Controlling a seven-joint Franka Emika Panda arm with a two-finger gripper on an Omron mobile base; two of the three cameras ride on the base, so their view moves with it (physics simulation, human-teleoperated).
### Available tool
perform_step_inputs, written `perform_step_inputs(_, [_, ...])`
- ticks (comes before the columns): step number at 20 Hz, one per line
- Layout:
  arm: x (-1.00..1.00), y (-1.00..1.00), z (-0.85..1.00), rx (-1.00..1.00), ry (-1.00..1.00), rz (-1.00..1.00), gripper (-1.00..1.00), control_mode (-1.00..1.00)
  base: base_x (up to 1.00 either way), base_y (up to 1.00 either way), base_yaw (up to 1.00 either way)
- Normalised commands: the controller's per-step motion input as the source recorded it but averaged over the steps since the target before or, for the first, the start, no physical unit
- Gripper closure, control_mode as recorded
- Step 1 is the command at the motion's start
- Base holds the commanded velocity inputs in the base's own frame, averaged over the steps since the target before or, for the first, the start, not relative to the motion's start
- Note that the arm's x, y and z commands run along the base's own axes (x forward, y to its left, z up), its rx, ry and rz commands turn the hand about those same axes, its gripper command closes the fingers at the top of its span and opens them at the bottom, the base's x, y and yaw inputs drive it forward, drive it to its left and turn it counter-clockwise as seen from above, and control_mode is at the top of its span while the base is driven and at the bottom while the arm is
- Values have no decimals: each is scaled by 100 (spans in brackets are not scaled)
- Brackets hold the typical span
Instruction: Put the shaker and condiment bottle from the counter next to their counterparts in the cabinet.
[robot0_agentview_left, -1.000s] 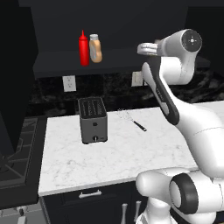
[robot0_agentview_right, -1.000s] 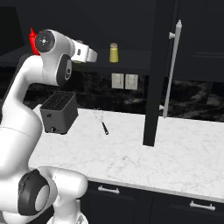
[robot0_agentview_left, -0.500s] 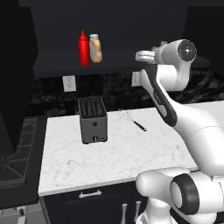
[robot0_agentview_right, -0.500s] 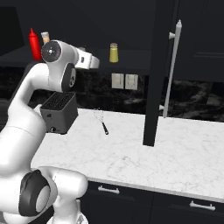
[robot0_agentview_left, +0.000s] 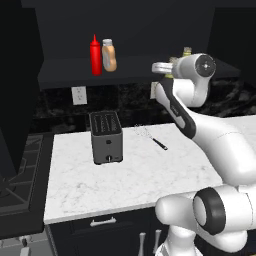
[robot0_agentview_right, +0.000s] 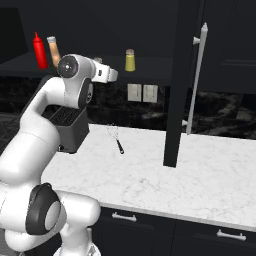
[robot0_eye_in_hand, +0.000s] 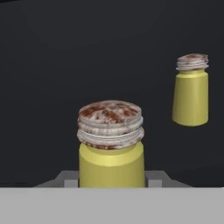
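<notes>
Since the earlier frames the arm has swung further in toward the cabinet (robot0_agentview_left: 60, 30), carrying its hand closer to the open shelf; the toaster, whisk and bottles lie as before.

Far to the gripper's left on the shelf stands the red squeeze bottle (robot0_agentview_left: 95, 55), and just to its right the condiment bottle (robot0_agentview_left: 109, 55), orange-tan with a whitish cap, already up in the cabinet. Below and left of the gripper, on the counter (robot0_agentview_left: 130, 180), sits the dark toaster (robot0_agentview_left: 105, 137), and nearer, also below, the whisk (robot0_agentview_left: 150, 137) lies flat on the stone.

The gripper (robot0_eye_in_hand: 112, 183) is raised to shelf height at the end of the white arm. Its jaws are closed on the shaker (robot0_eye_in_hand: 111, 144), pressing the yellow-olive body from both sides, with the brownish-grey speckled cap standing upright above them. In the base views the hand mostly hides this shaker.

Ahead and to the right of the gripper, near but apart from the held shaker, the twin shaker (robot0_eye_in_hand: 191, 89) stands upright on the cabinet shelf. Further right a tall dark door with a long silver handle (robot0_agentview_right: 196, 80) rises beside the counter.
</notes>
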Motion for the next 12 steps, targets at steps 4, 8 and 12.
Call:
perform_step_inputs(4, [25,-3,0,0,-2,0,100,-100,0,0,0])
perform_step_inputs(8, [38,-8,0,0,-4,0,100,-100,0,0,0])
perform_step_inputs(12, [38,-16,0,-3,-5,0,100,-100,0,0,0])
